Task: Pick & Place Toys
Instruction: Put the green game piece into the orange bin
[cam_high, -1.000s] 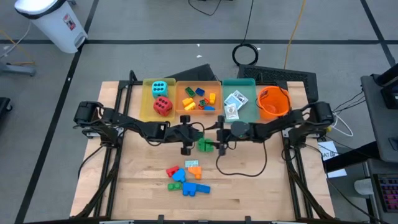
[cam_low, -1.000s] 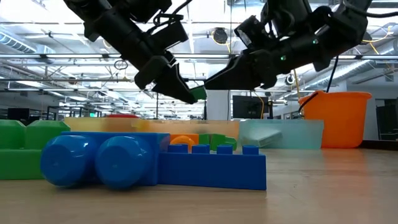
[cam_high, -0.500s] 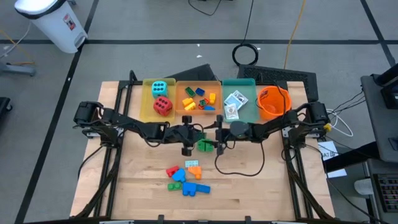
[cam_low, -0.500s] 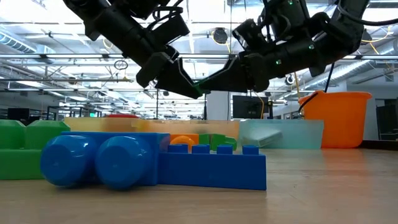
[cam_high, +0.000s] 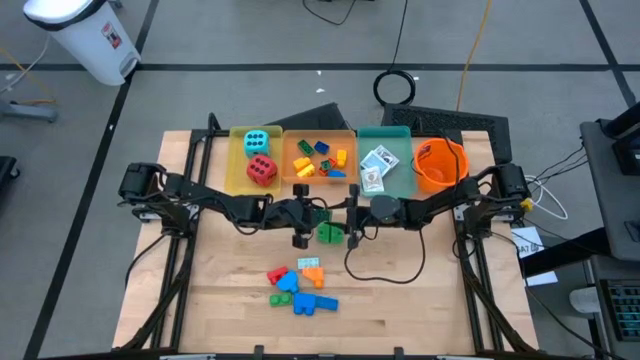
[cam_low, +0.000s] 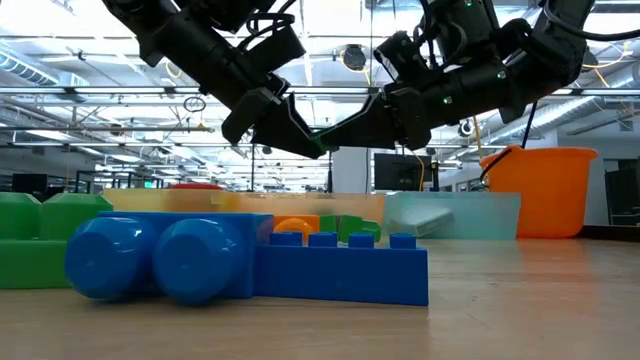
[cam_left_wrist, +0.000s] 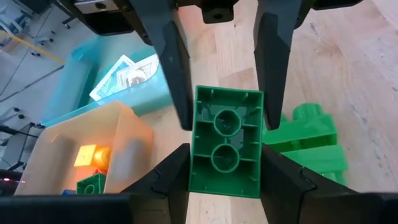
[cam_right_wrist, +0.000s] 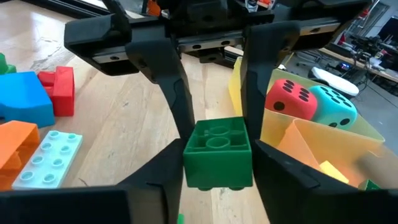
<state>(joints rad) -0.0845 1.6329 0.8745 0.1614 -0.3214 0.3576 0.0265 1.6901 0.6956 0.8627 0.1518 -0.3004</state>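
A green six-stud brick (cam_low: 320, 143) hangs in the air over the middle of the table, between my two grippers. My left gripper (cam_left_wrist: 224, 155) comes from the table's left and is shut on one end of it. My right gripper (cam_right_wrist: 217, 162) comes from the table's right and is shut on the other end. In the high view the grippers meet at the left gripper (cam_high: 310, 213) and the right gripper (cam_high: 345, 215). A second, larger green brick (cam_high: 329, 234) lies on the table just below them. Several loose bricks (cam_high: 300, 285) lie nearer the front edge. My left gripper pinches the green brick's two long sides (cam_left_wrist: 194, 167) between its fingers, at the end nearest it. The fingers slant down from the table's left and lie along the brick. The brick's hollow underside faces this wrist, and the brick is lifted clear of the table. My right gripper pinches the same brick's sides (cam_right_wrist: 188, 165) at its other end, one finger on each side. The fingers come nearly level from the table's right and lie along the brick. The hollow underside faces up toward this wrist.
Along the far edge stand a yellow tray (cam_high: 236, 165) with a red die (cam_high: 262, 170) and a cyan die (cam_high: 256, 141), an orange tray (cam_high: 352, 150) with bricks, a teal tray (cam_high: 397, 150) with card packs (cam_high: 375, 165), and an orange bucket (cam_high: 440, 163). A black cable (cam_high: 385, 270) loops on the table.
My right gripper has moved a little toward the table's left, up to the green brick held by my left gripper, and has taken hold of its free end. The brick has stayed in the air at the same place.
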